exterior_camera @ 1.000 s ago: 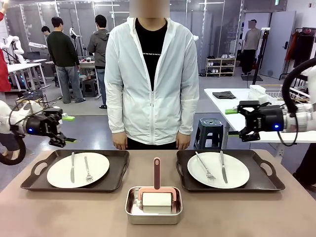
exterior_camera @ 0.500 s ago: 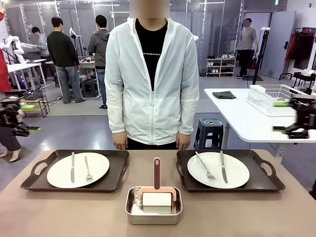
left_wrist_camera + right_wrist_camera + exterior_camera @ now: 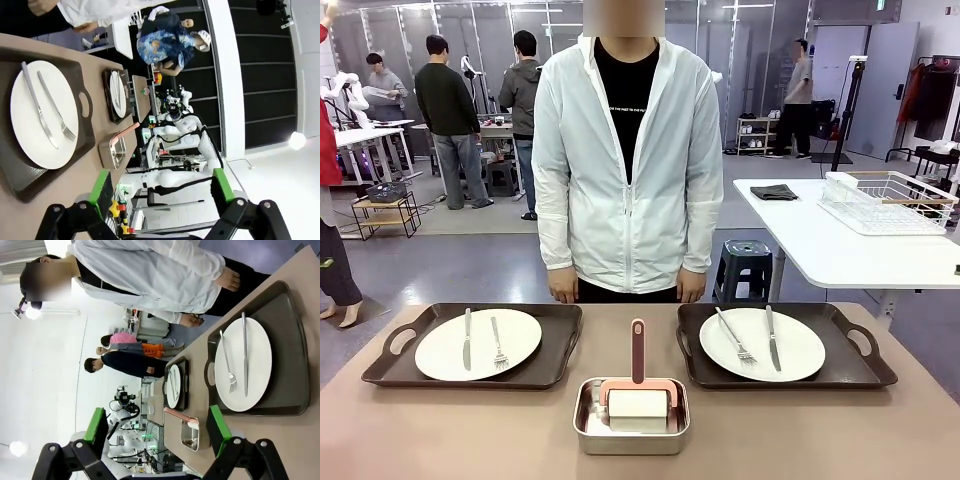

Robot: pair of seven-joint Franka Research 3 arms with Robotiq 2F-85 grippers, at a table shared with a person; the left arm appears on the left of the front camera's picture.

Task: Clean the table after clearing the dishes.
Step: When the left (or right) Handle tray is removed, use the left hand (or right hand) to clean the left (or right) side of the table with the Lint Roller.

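**Tan-brown table (image 3: 440, 430) is carrying two trays of dishes while my grippers are hanging open**

On the left tray (image 3: 560, 340) the left plate (image 3: 478, 343) is lying with a knife and fork across it. The right plate (image 3: 762, 343) is lying the same way on the right tray (image 3: 842, 340). Between the trays, nearer my edge, a steel pan (image 3: 631, 445) is holding a white roller (image 3: 637, 408) with a pink handle. A person (image 3: 627, 170) in a white jacket is standing at the far edge, arms hanging down. Behind, toward my right, a white table (image 3: 820, 255) is bearing a wire rack (image 3: 890, 203), with a stool (image 3: 747, 262) standing beside it.

My left gripper (image 3: 161, 190) is hanging with its green pads spread wide and pinching nothing. The left tray is lying well apart beyond its fingers. My right gripper (image 3: 156, 426) is spreading just as wide, empty too, with the right tray lying well apart past it.
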